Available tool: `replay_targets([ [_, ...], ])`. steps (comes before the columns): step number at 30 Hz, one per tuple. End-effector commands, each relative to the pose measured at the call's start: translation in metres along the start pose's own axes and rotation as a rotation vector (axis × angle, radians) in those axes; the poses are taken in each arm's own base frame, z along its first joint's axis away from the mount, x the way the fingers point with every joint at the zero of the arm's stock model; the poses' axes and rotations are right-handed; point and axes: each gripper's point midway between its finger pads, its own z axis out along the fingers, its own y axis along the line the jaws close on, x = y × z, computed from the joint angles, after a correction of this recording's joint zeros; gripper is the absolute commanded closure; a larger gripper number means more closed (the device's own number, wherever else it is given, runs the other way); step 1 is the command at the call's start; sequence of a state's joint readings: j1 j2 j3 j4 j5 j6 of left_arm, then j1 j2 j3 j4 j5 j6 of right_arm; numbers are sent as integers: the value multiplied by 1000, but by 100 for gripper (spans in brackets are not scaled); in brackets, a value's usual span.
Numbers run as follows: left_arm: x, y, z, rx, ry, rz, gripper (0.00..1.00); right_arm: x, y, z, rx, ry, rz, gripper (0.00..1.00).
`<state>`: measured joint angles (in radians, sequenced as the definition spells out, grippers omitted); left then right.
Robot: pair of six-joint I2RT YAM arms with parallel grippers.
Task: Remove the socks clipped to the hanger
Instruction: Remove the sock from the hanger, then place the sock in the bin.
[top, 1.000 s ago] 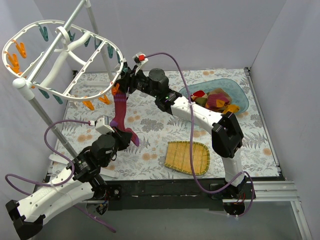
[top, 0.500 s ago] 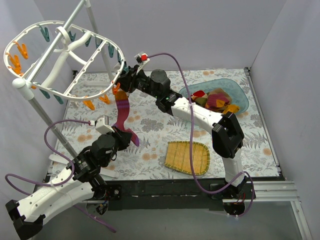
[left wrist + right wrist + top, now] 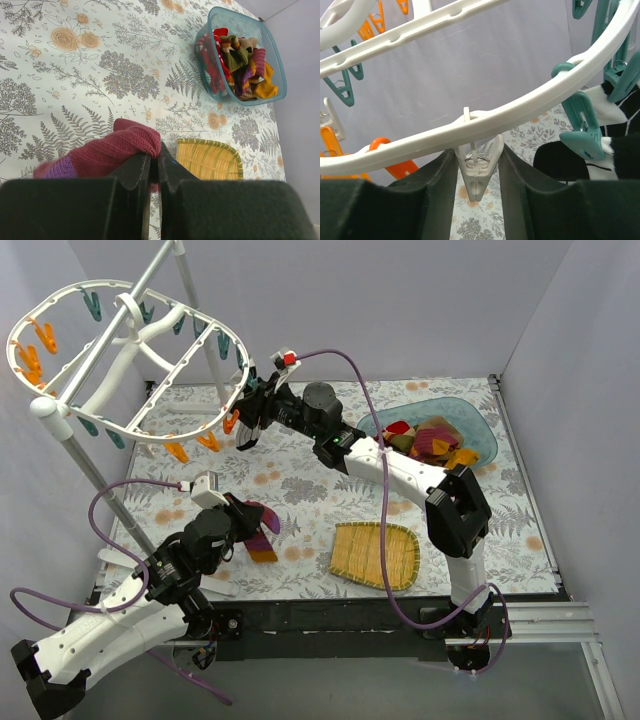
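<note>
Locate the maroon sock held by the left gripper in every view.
Top external: maroon sock, centre-left, in the left gripper.
Left wrist: lower left of centre, pinched between the jaws.
Right wrist: not in it; the right gripper grips a white clip on the hanger.
Shared landmark: the woven tray, right of the sock in top and left-wrist views.

The table (image 3: 300, 480) wears a white cloth with grey leaves and orange flowers. A see-through blue plastic tub (image 3: 482, 428) and a yellow woven tray (image 3: 375, 553) sit on it.
</note>
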<state>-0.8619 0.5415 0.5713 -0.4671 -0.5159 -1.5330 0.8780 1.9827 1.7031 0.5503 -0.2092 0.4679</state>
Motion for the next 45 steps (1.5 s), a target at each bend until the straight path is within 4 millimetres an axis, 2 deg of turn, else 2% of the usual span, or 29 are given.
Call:
replay_targets([
  [1, -13, -9, -5, 20, -29, -9, 100, -43, 26, -10, -40, -92, -32, 48],
  [5, -14, -10, -5, 26, -32, -9, 100, -42, 26, -24, -12, -88, -28, 37],
  [6, -14, -10, -4, 25, -33, -8, 100, -44, 24, -27, 0, -99, -29, 22],
  [8, -15, -11, -3, 26, -36, -6, 100, -40, 23, -40, 24, -95, -26, 17],
  [15, -17, -20, 1, 49, -42, 4, 100, -36, 17, -86, 126, -91, -19, 15],
  [16, -18, -23, 1, 59, -46, 1, 100, -45, 23, -99, 132, -106, -26, 15],
  [17, -18, -26, 2, 67, -39, 4, 100, -29, 15, -110, 161, -79, -23, 15],
  [18, -18, -27, 2, 71, -39, 9, 100, -24, 12, -120, 183, -74, -21, 15],
  [19, -18, -29, 4, 75, -38, 13, 100, -40, 17, -135, 203, -117, -29, 15],
  [20, -18, -33, 6, 85, -35, 16, 100, -20, 8, -150, 237, -81, -28, 15],
  [21, -17, -36, 7, 91, -31, 29, 100, -21, 4, -161, 272, -95, -29, 15],
  [22, -21, -43, 7, 109, -41, 24, 100, -36, 13, -176, 273, -136, -32, 15],
  [24, -20, -51, 12, 123, -26, 41, 100, -17, 0, -202, 349, -108, -26, 15],
  [25, -26, -61, 13, 147, -40, 41, 100, -31, 7, -218, 357, -145, -27, 15],
  [26, -27, -65, 15, 156, -39, 48, 100, -32, 5, -228, 382, -149, -28, 15],
  [27, -25, -71, 19, 166, -28, 59, 100, -19, -6, -242, 447, -121, -24, 15],
  [28, -28, -80, 21, 188, -38, 66, 100, -34, 2, -257, 452, -162, -26, 15],
  [30, -33, -100, 22, 228, -45, 76, 100, -37, -4, -279, 524, -175, -28, 15],
  [31, -29, -106, 30, 223, -46, 100, 100, -49, 2, -294, 528, -215, -28, 15],
  [32, -35, -120, 29, 243, -61, 101, 100, -54, 3, -302, 546, -230, -28, 14],
  [34, -21, -143, 38, 267, -49, 138, 100, -71, 6, -326, 593, -281, -26, 14],
  [36, -21, -173, 39, 316, -49, 158, 100, -88, 9, -346, 628, -338, -20, 14],
  [37, -8, -181, 51, 319, -25, 182, 100, -89, 9, -352, 651, -334, -17, 14],
  [39, -15, -211, 54, 371, -45, 180, 100, -100, 10, -370, 692, -374, -6, 14],
  [40, -14, -221, 59, 392, -46, 183, 100, -97, 7, -376, 719, -362, -8, 14],
  [41, -2, -228, 71, 389, -27, 211, 100, -101, 5, -383, 749, -380, 0, 13],
  [43, -8, -255, 77, 435, -46, 218, 100, -103, 4, -398, 785, -387, -1, 13],
  [44, 8, -259, 92, 429, -18, 247, 100, -108, 5, -403, 795, -405, 5, 13],
  [45, -1, -275, 93, 455, -40, 250, 100, -113, 5, -413, 820, -434, 9, 13],
])
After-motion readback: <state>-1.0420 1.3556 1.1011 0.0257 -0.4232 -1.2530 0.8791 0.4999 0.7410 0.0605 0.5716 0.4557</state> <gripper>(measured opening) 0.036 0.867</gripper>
